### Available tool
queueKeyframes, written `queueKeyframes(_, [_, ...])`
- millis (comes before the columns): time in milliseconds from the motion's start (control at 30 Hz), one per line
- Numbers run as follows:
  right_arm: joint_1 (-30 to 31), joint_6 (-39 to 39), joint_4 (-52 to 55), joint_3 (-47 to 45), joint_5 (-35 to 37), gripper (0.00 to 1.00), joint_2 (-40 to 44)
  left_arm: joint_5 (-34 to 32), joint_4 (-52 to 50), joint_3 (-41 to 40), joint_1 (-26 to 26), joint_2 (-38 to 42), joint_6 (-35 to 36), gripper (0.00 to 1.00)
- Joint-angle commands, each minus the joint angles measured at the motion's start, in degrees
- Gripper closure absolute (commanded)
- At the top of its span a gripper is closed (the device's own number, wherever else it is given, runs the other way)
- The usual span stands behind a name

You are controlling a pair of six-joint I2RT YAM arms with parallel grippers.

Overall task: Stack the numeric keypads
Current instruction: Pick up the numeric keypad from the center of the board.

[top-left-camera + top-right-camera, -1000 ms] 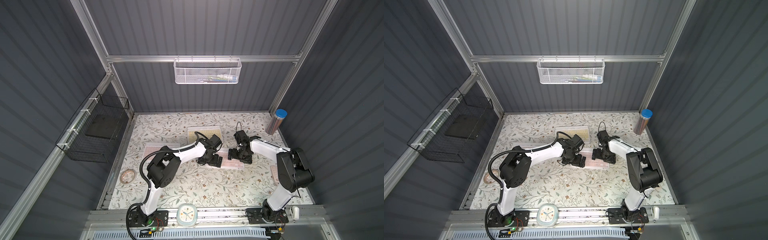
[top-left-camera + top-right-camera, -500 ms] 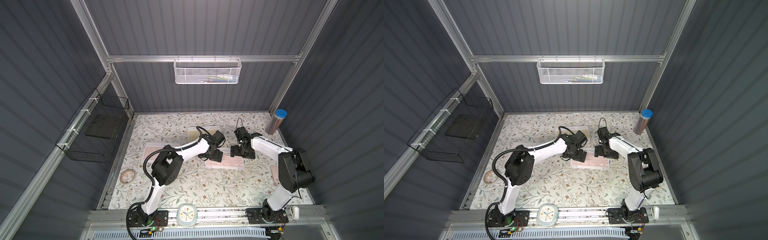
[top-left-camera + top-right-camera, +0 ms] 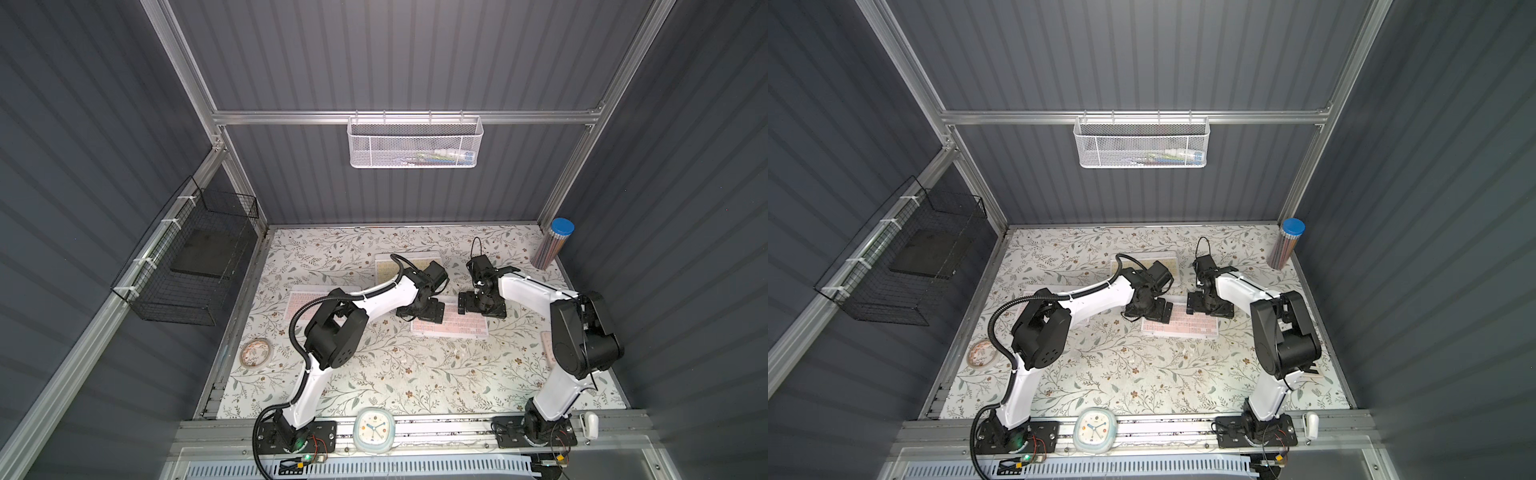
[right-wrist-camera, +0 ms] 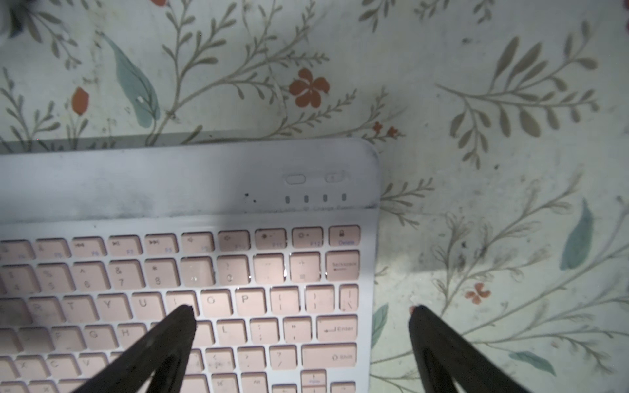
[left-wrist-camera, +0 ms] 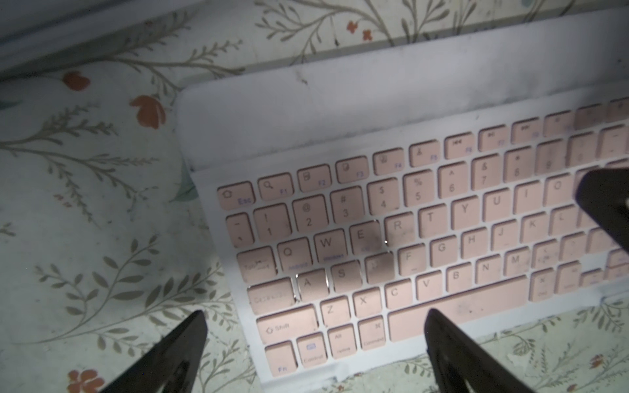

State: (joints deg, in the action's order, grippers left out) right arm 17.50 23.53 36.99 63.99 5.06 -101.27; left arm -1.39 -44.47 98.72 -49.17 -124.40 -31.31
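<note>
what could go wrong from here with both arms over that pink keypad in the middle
1. The pink keypad lies flat on the table. The open left tool and right tool each straddle an end, half over the keys, so closing may scrape keys instead of gripping.
2. Uneven lifting could tilt it.
3. The left arm hangs over another pink keypad and could nudge it.
</note>
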Motion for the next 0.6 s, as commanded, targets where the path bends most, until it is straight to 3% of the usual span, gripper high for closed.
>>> queueKeyframes(0, [-0.2,-0.04,-0.3,0.09,-1.4,0.01,-1.63,1.38,-0.1,-0.43,0.32,-1.2,-0.99,0.0])
queueKeyframes(567, [-0.18,0.35,-0.96,-0.09,-2.88,0.01,-3.38,3.47,1.51,-1.82,0.37,-2.07,-1.12,0.0])
